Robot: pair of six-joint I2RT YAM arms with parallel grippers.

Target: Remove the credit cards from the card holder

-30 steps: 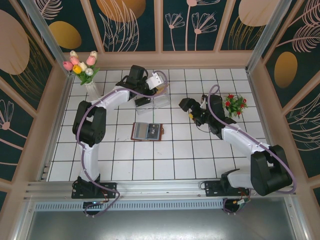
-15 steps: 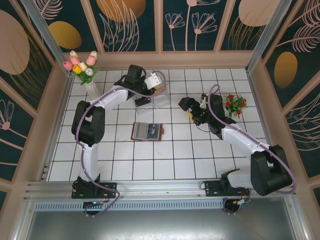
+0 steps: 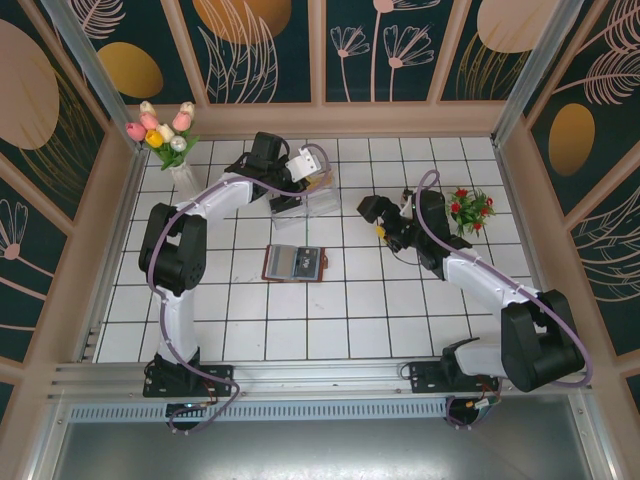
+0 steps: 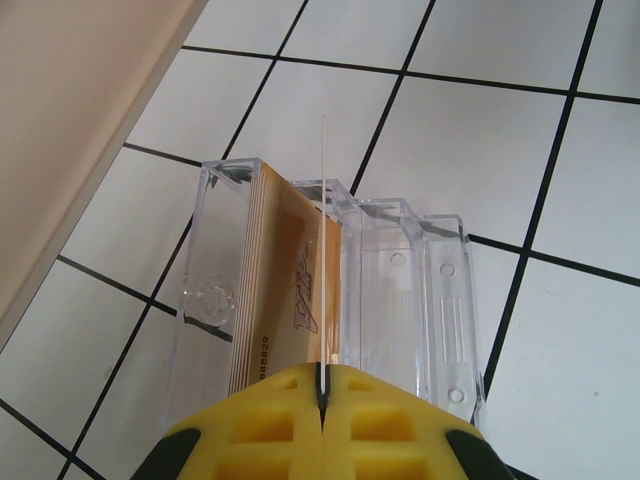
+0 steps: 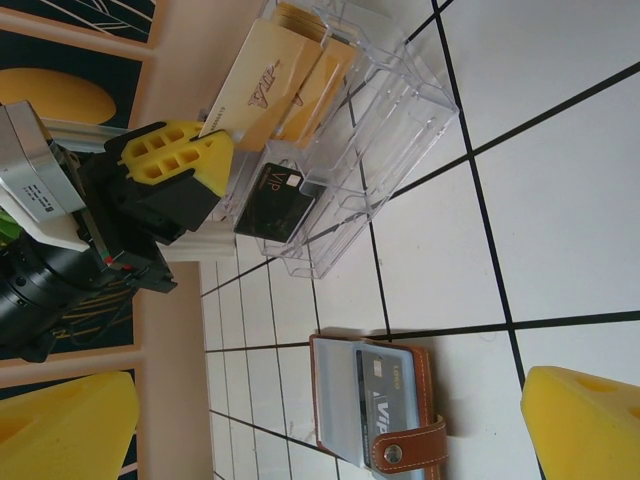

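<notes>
My left gripper (image 4: pixel 322 400) pinches card (image 4: pixel 324 250) above tray (image 4: pixel 440 290) (several filed); right gripper (image 3: pixel 372 210) splayed, empty; card holder (image 5: pixel 400 445) beneath, not emptied.

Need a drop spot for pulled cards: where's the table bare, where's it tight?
Bare: the tile rows between the card holder and the arm bases; also the back-right tiles behind the red flowers. Crowded: the clear tray, with the left gripper shut on a card at it and the open right gripper beside.
</notes>
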